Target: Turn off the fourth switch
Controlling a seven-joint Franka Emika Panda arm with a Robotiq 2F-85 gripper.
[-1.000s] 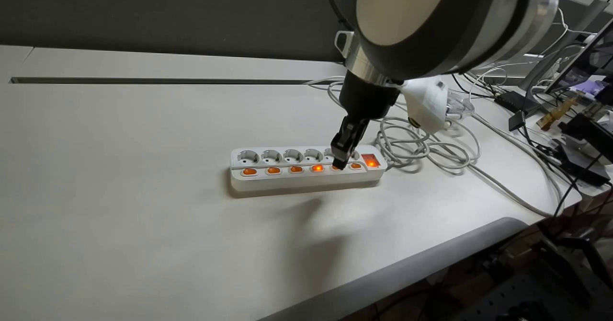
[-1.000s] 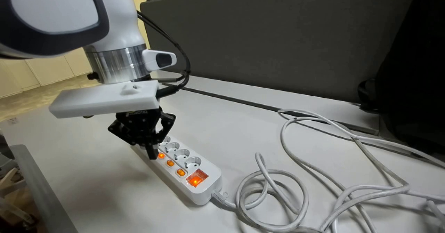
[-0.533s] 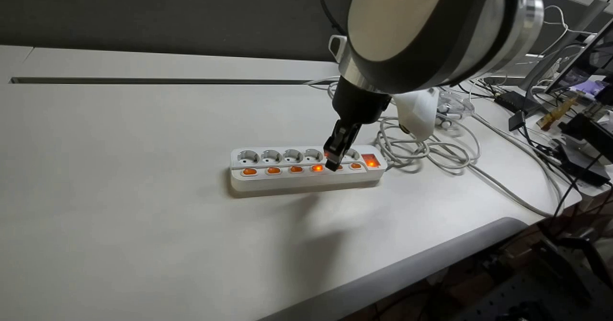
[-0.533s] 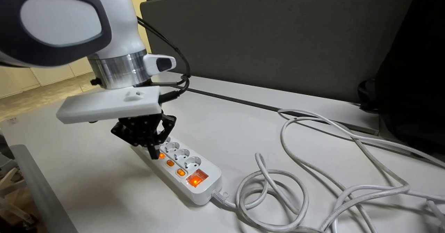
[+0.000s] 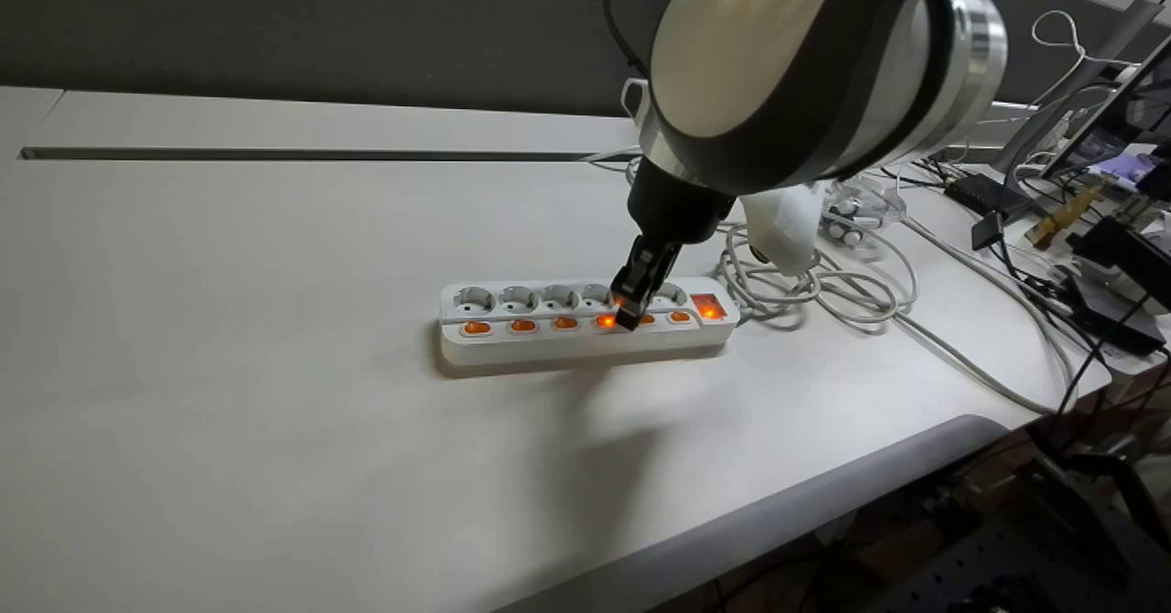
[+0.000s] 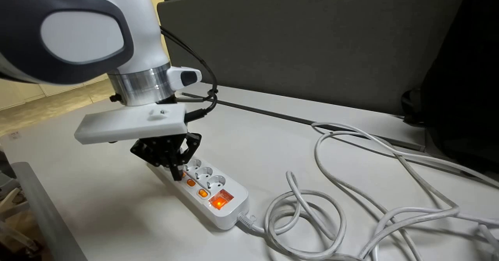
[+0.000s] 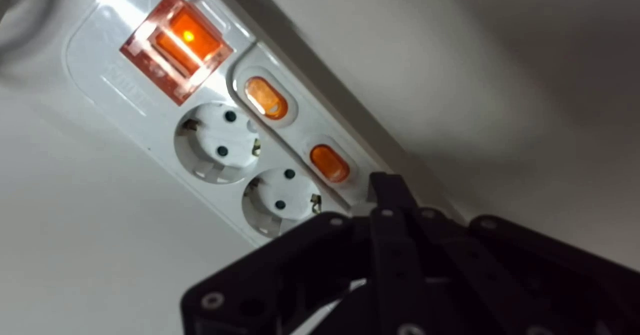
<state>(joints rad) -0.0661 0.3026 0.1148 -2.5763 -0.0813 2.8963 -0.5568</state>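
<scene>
The fingers (image 5: 633, 306) were held together, with nothing seen between them, and their tips were set low over the strip (image 5: 585, 349), just beside the fourth switch (image 5: 605, 321); whether contact had been made could not be told. Over the last second the gripper (image 6: 177, 176) had been lowered, and in an exterior view the switch, plainly seen before, had been mostly covered by the tips. From this the aiming was judged nearly finished and the press still to be made, since the switch was glowing and so was not yet turned off. It was counted as fourth from the strip's end opposite the cord (image 6: 246, 221), and no other in the strip's small row was seen to glow. Toward the strip's cord end, the fifth switch (image 7: 329, 163) was left bare in the wrist view, and might be caught by a crooked press. At that end of the strip the main switch (image 7: 189, 36) was lit too, so darkness in the fourth would be expected as the sign of success.
</scene>
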